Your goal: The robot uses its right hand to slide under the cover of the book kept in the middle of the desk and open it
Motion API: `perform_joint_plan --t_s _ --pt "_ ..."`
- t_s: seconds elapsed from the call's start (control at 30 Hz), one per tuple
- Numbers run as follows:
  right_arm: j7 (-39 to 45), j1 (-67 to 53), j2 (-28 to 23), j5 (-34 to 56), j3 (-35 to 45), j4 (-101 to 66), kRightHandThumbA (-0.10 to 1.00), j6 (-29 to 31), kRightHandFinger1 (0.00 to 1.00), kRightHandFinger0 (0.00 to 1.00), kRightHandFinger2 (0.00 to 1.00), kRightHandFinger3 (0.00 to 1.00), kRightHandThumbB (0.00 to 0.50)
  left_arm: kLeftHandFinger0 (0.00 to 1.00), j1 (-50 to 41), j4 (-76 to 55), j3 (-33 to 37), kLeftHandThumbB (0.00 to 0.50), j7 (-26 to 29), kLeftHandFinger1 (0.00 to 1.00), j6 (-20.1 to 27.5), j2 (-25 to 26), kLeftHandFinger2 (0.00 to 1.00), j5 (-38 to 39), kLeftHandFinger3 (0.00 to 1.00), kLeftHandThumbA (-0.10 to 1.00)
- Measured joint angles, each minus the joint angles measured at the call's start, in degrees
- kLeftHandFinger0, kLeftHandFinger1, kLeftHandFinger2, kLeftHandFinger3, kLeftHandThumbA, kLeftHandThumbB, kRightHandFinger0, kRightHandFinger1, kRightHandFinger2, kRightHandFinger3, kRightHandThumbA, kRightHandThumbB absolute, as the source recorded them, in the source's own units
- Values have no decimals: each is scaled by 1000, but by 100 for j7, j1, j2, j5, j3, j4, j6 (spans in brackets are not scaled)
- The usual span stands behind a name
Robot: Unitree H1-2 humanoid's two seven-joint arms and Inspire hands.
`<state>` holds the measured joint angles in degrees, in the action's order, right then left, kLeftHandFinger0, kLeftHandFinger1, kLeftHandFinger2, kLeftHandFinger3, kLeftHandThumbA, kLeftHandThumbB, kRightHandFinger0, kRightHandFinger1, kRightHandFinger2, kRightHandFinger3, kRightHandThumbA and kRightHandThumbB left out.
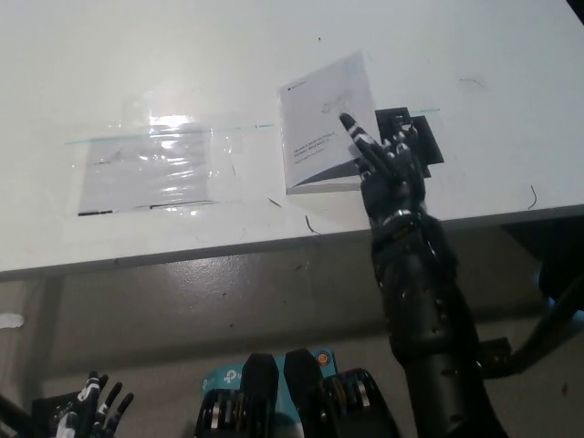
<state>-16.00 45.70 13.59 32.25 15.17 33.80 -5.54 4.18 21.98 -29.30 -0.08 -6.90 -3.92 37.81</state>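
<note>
With its fingers spread and holding nothing, the right hand (388,169) overlaps the book (327,123) at its right edge; pushing could slide the book along the bench (182,55) instead of lifting the cover further.

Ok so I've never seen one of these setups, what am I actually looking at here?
The picture comes from a camera on a humanoid robot's head, looking steeply down at a white desk. The black arm from the lower right ends in its right hand, fingers spread over the right edge of a white book with its cover partly lifted, holding nothing. Whether any finger is under the cover can't be seen. A clear plastic sheet lies left of the book, and a small black patch lies right of it. The black-and-white left hand rests low at the bottom left, open.
</note>
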Motion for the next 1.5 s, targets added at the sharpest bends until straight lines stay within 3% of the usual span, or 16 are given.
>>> perform_joint_plan --t_s 0.1,0.27,0.43,0.53,0.7,0.77,0.87,0.97,1.07,1.1,1.23,1.37,1.5 --pt "46 182 -27 -146 -206 77 1000 -8 818 803 842 1000 103 793 0 -1 26 174 4 811 -5 5 838 -11 916 952" --pt "194 521 -197 -473 -709 482 1000 1 753 758 777 981 166 798 2 -28 43 170 54 820 -40 13 847 -26 927 925" --pt "393 740 -317 -816 -1122 896 1000 50 767 746 762 946 154 771 29 -33 59 180 56 813 -64 42 835 -26 900 908" --pt "500 748 -344 -993 -1290 1073 1000 64 763 748 762 967 128 801 63 -40 76 151 64 824 -91 70 864 -33 927 933" --pt "597 734 -353 -1231 -1393 1490 1000 95 752 730 760 971 133 771 170 -48 131 153 70 789 -101 112 832 -58 910 916" --pt "622 698 -356 -1302 -1400 1624 1000 124 675 622 710 949 176 772 194 -68 140 135 83 789 -112 117 828 -70 920 927" --pt "652 651 -363 -1458 -1486 1842 1000 208 728 654 775 997 174 779 211 -103 156 133 111 794 -136 137 833 -91 919 923" --pt "729 640 -399 -1702 -1762 2012 1000 345 738 716 770 1000 188 780 219 -129 180 137 153 789 -181 170 823 -111 901 920" --pt "777 686 -421 -1929 -1997 2217 1000 477 751 721 780 1000 183 774 222 -114 200 147 152 776 -201 194 807 -126 880 874" --pt "798 714 -428 -1988 -2040 2272 1000 510 730 675 761 998 166 750 227 -99 200 153 151 765 -203 197 801 -126 861 859" --pt "869 916 -518 -2292 -2361 2645 1000 634 728 663 760 1000 197 764 232 -99 219 139 174 765 -224 194 815 -141 884 878" --pt "915 1095 -577 -2550 -2580 2898 1000 676 693 634 695 960 248 760 233 -100 240 134 184 761 -238 194 815 -156 880 873" --pt "951 1218 -589 -2792 -2748 3042 1000 668 733 676 712 975 229 761 238 -93 253 145 182 777 -242 194 837 -160 884 878"
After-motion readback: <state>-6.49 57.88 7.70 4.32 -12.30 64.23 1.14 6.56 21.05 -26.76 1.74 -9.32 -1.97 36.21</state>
